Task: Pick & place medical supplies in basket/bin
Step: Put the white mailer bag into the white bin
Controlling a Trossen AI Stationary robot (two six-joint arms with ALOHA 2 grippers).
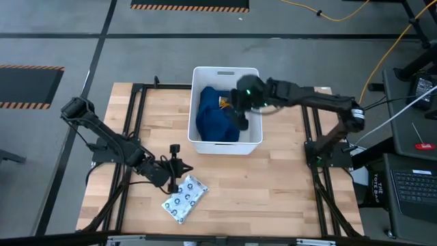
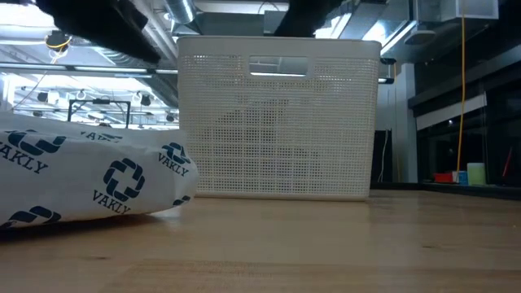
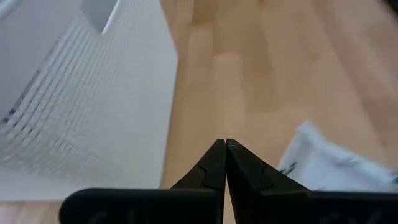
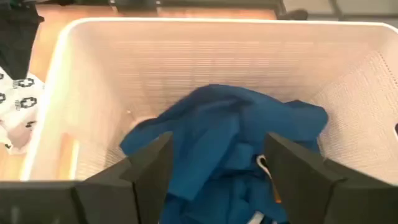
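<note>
1. High view: the white tub (image 1: 225, 145) stands near the far edge of the bench (image 1: 273, 184), about midway along it, with the blue garment (image 1: 215, 116) already inside. The white packet (image 1: 184, 198) lies flat near the near edge, toward the left corner.
2. The right gripper (image 4: 217, 171) hangs over the tub's right side with its fingers spread wide and nothing between them; the garment lies loose just below.
3. The left gripper (image 3: 225, 163) hangs well above the bench just beside the packet, between it and the tub, its fingers pressed together and holding nothing.
4. The small black block and the amber bottle cannot be made out for certain; a small orange-and-white item (image 4: 268, 174) in the folds may be one of them.
5. Risk: with its fingers closed, the left gripper would likely push the packet along the bench rather than take it, unless it opens first. The packet looks soft and slippery, so a pinch at one edge could let it sag or slip. Both arms meeting over the tub could also collide.
6. The low view shows the packet's printed rings and the tub's handle slot (image 2: 278, 65), but not the contents. The right wrist and high views look down into the tub.
</note>
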